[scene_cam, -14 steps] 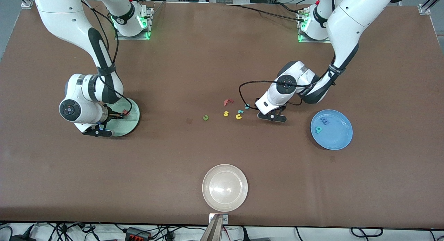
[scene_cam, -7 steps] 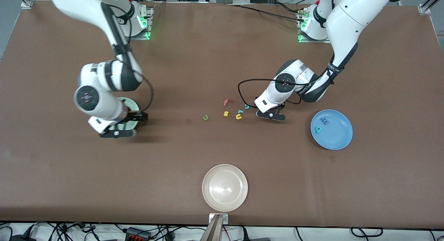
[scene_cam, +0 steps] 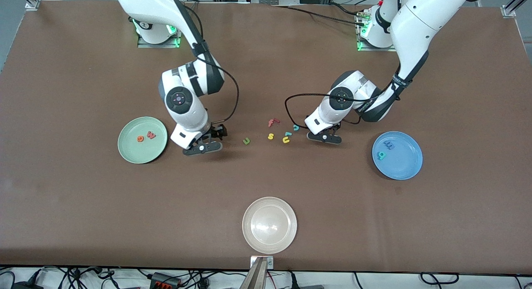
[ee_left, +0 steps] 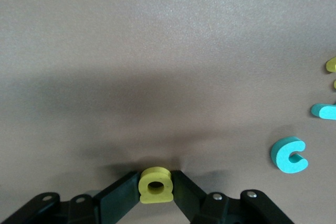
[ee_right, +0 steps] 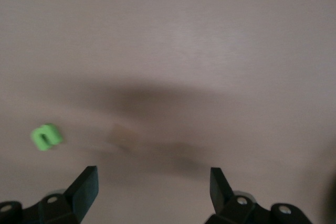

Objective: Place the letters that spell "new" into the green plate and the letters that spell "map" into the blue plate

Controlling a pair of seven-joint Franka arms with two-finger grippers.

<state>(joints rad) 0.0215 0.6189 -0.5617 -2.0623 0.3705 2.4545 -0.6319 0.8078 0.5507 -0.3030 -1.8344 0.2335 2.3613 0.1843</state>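
Swinging clear of the green plate [scene_cam: 142, 139], the right gripper [scene_cam: 202, 147] now hovers low over the counter [scene_cam: 266, 52] between that plate and the green n [scene_cam: 246, 141], jaws spread wide and empty. Nearest the front camera sits the whitish-beige plate [scene_cam: 269, 225], bare. Farther back, the orange e [scene_cam: 140, 138] and red w [scene_cam: 151, 135] lie in the green plate; the teal p [scene_cam: 381, 155] and blue m [scene_cam: 389, 145] lie in the blue plate [scene_cam: 397, 155]. The left gripper [ee_left: 156, 192] has pinched in on the yellow a [ee_left: 156, 185], beside the teal c [ee_left: 289, 155]. Risk, I'd say: that grip looks shallow, so foam could squirt loose on the lift. And the right gripper could nudge the n away.
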